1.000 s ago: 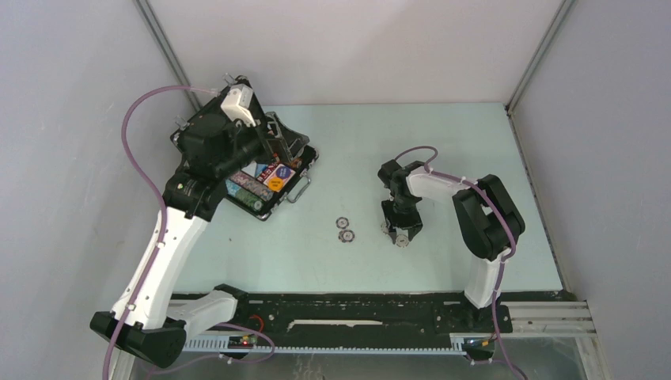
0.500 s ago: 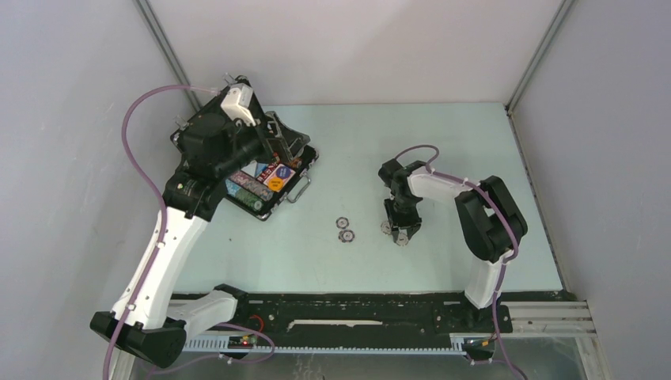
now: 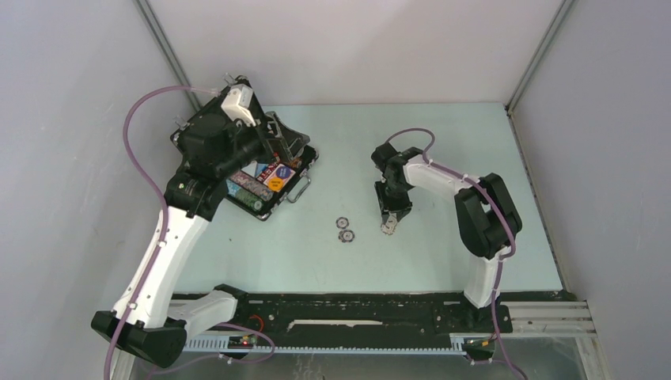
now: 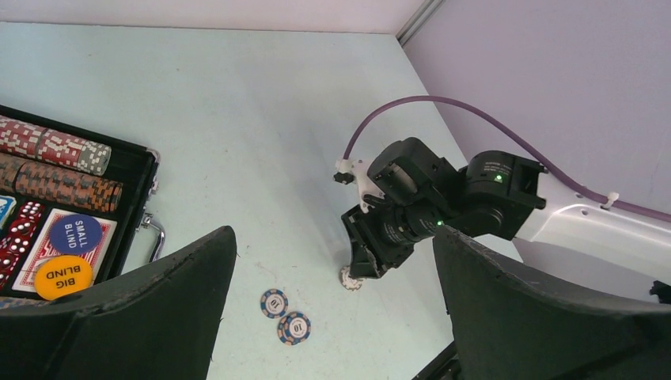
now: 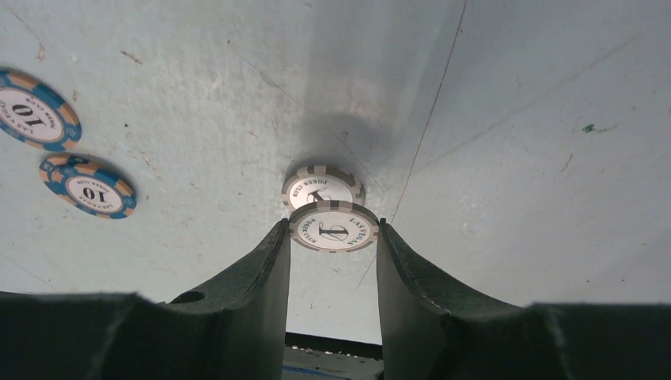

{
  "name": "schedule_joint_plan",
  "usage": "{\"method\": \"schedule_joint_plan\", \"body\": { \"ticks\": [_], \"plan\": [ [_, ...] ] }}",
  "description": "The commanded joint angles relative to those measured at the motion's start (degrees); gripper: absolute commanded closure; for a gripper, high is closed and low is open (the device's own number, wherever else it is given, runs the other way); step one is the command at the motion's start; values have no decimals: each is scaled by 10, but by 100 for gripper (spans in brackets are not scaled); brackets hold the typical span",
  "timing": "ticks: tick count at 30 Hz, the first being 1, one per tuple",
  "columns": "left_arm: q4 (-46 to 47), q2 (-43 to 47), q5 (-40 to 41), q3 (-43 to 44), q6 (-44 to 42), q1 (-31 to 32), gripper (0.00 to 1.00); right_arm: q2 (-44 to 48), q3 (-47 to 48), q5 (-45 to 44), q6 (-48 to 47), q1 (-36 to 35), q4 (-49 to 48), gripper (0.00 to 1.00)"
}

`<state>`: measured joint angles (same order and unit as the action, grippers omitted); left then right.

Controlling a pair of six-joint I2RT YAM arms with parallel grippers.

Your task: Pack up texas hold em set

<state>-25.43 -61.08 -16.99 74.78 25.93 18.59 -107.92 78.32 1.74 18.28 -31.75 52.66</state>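
Observation:
The black case (image 3: 294,162) lies open at the left, with rows of poker chips (image 4: 49,147), a blue button (image 4: 75,233), a yellow button (image 4: 58,272) and red dice (image 4: 21,227) inside. My left gripper (image 3: 273,147) hangs open over it, fingers wide apart (image 4: 332,237). My right gripper (image 5: 333,231) is shut on the rim of a grey-white poker chip (image 5: 333,227), held just above the table. A second grey-white chip (image 5: 319,184) lies flat beneath it. Three blue chips (image 3: 342,222) (image 3: 346,235) lie on the table to its left.
The case's silver handle (image 3: 299,188) points toward the middle of the pale green table (image 3: 443,142). Grey walls close in the back and both sides. A black rail (image 3: 356,305) runs along the near edge by the arm bases.
The right gripper narrowed onto one grey-white chip and shifted left and slightly away from the bases, carrying it. The left arm stayed still.

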Motion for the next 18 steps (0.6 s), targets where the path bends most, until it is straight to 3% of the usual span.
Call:
{"method": "schedule_joint_plan", "body": {
  "ticks": [1, 10, 18],
  "plan": [
    [15, 4, -13, -9, 6, -5, 0, -23, 26, -5, -3, -6, 12, 64],
    [15, 4, -15, -9, 5, -6, 0, -42, 33, -4, -3, -11, 11, 57],
    [15, 5, -16, -9, 6, -7, 0, -47, 41, 0, -4, -16, 12, 42]
  ]
}}
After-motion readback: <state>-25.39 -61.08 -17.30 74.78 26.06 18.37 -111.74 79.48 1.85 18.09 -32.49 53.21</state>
